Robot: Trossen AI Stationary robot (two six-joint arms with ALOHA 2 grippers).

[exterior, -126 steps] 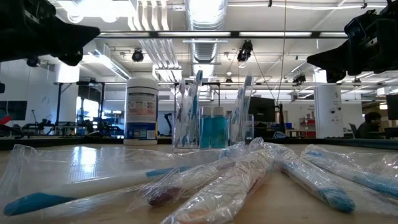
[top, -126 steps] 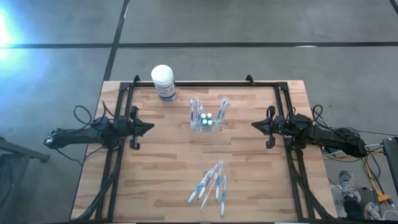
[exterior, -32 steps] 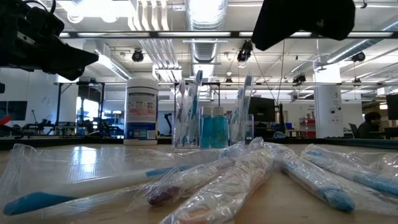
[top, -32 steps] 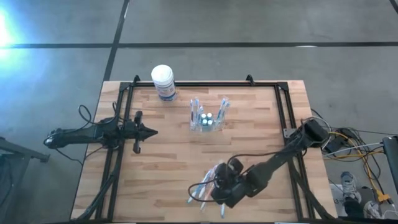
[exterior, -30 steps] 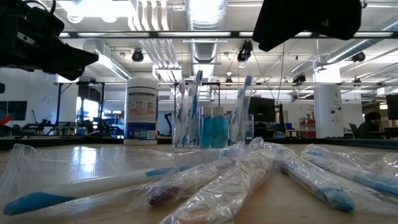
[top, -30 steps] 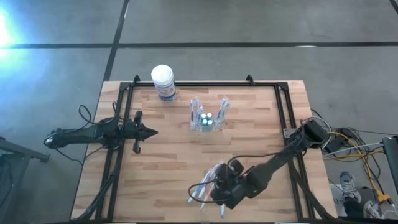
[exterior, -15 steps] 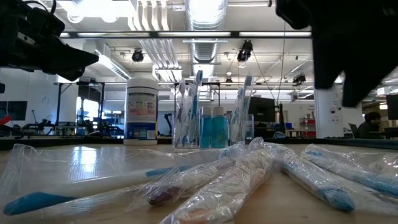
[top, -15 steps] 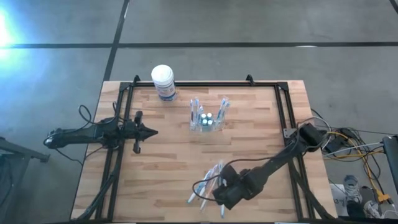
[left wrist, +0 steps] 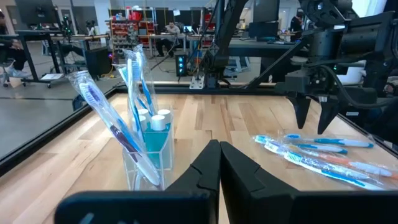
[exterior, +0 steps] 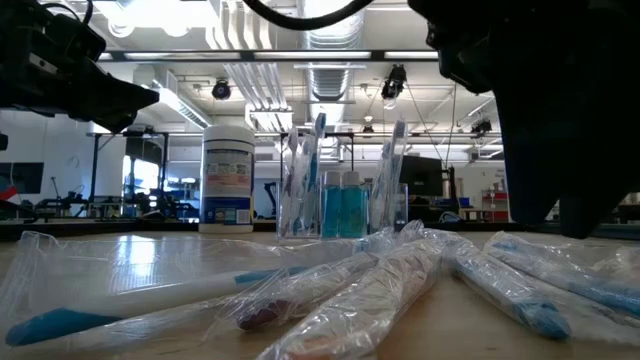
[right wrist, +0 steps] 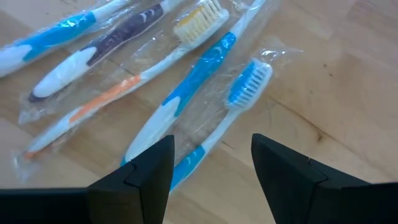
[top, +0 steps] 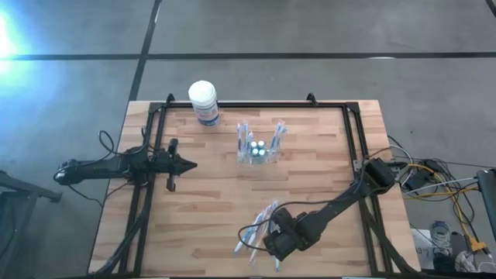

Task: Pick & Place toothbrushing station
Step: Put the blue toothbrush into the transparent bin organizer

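Hovering right claw [right wrist: 211,171], toothbrushing station [top: 257,149] well apart

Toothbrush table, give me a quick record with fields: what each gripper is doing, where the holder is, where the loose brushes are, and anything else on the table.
right gripper: open, hovering low over the wrapped toothbrushes, holding nothing
left gripper: shut, empty, waiting at the table's left side
toothbrushing station: upright near the far middle of the table, holding toothbrushes and small blue bottles
wrapped toothbrushes: lying loose in a bunch near the front edge
white tub: standing at the far left corner
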